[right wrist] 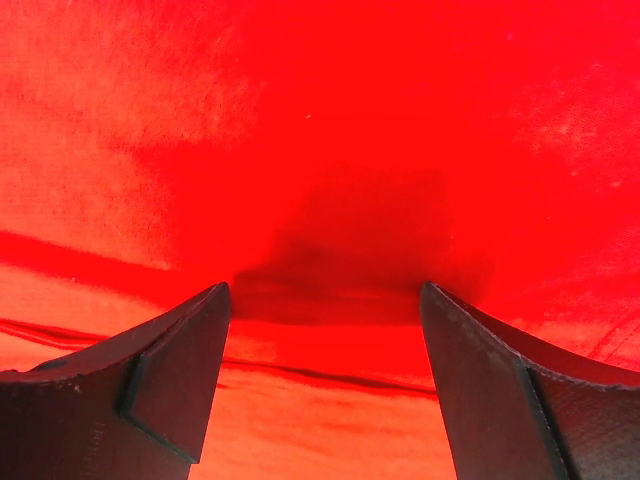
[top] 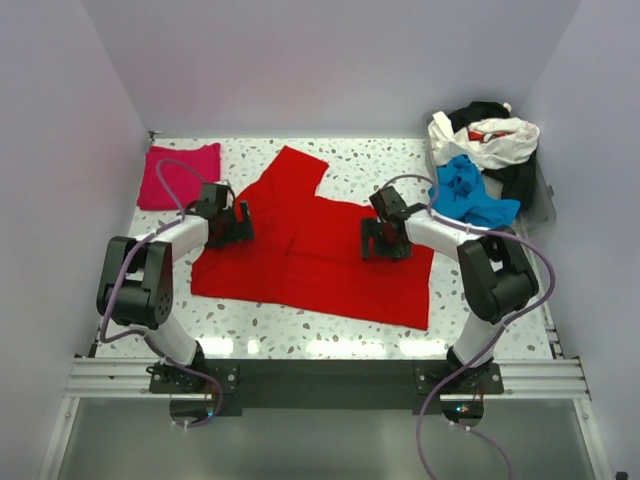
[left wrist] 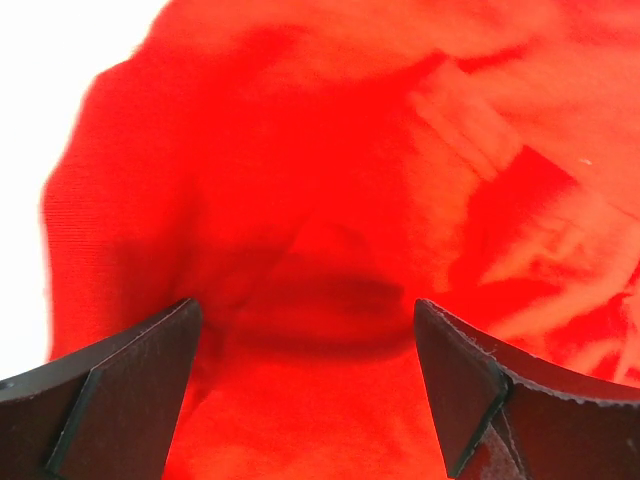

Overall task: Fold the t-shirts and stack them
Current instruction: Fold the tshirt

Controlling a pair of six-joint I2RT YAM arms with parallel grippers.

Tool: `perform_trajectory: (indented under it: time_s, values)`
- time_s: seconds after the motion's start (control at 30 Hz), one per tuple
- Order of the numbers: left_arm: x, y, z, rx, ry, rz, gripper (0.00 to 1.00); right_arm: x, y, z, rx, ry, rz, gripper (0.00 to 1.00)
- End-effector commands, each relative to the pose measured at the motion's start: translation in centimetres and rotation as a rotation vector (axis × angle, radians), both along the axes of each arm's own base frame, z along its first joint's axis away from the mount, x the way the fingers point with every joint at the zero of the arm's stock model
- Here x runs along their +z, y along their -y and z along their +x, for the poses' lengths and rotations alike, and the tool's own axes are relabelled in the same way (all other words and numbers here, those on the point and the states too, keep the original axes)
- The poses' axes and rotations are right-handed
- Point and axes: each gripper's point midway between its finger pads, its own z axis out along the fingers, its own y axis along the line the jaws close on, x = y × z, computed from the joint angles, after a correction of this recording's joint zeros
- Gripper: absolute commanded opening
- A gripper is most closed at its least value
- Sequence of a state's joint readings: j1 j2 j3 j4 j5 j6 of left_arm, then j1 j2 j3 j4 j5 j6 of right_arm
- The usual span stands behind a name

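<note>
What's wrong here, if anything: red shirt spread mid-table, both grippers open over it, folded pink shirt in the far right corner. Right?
One slip: the folded pink shirt lies in the far left corner, not the right; the top external view shows it. The rest holds: red shirt spread mid-table, left gripper and right gripper open over it.

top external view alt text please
A large red t-shirt lies spread on a speckled table, the open left tool over its left edge, the open right tool over its right half. A folded pink shirt sits back left, a heap of blue, white and black shirts back right.
</note>
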State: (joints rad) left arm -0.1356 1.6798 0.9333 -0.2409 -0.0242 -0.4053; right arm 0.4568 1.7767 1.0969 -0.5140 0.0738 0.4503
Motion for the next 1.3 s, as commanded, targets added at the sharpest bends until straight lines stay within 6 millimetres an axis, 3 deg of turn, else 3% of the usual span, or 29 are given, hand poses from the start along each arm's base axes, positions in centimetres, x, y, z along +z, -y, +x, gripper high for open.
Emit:
perform_trajectory:
  time_s: [0.0,0.3,0.5,0.6,0.77,0.9,0.97,1.0,1.07,1.1,1.13,1.17,1.2,1.23,1.27]
  values:
    - [-2.4,-3.4,-5.0,0.070,-0.176,0.075,0.93,-2.5,1.0,-7.3,-0.006,-0.271,-0.017,0.80]
    - [-2.3,-4.6,-6.4,0.088,-0.191,0.096,0.94,-1.3,-1.2,-10.2,0.068,-0.302,-0.054,0.80]
    - [-1.7,-5.0,-6.2,0.086,-0.189,0.116,0.94,-0.1,-1.0,-9.7,0.064,-0.276,-0.088,0.80]
    - [0.2,-5.1,-4.8,0.077,-0.139,0.133,0.94,2.0,-1.1,-8.2,0.057,-0.215,-0.092,0.82]
    - [6.0,-3.7,0.5,0.025,0.003,0.145,0.94,5.5,-0.6,-5.0,0.017,-0.121,-0.064,0.83]
    - [11.0,-2.0,5.3,-0.001,0.145,0.126,0.94,6.7,2.3,-3.0,-0.055,-0.069,-0.087,0.83]
    - [11.2,-0.6,6.6,-0.032,0.154,0.124,0.94,6.7,3.5,-2.7,-0.082,-0.058,-0.099,0.83]
    - [12.8,0.3,8.1,-0.044,0.195,0.120,0.94,6.8,4.2,-2.1,-0.111,-0.042,-0.092,0.83]
    - [12.0,2.9,9.2,-0.103,0.182,0.141,0.94,6.7,5.3,-1.9,-0.145,-0.027,-0.089,0.83]
    - [13.5,4.1,10.5,-0.121,0.224,0.139,0.94,6.7,6.2,-1.2,-0.184,-0.010,-0.079,0.83]
    - [12.4,5.0,11.3,-0.140,0.204,0.150,0.94,6.7,6.7,-0.9,-0.202,-0.003,-0.068,0.82]
    - [12.4,6.9,11.5,-0.175,0.206,0.147,0.94,6.4,7.2,-1.0,-0.219,-0.002,-0.066,0.82]
    - [13.8,8.0,12.8,-0.185,0.247,0.134,0.94,6.5,8.1,-0.3,-0.252,0.018,-0.057,0.82]
    - [12.5,8.9,13.5,-0.202,0.229,0.135,0.94,6.4,8.5,-0.1,-0.266,0.024,-0.055,0.82]
    - [12.6,10.3,13.9,-0.222,0.242,0.130,0.94,6.1,9.0,0.0,-0.278,0.025,-0.058,0.82]
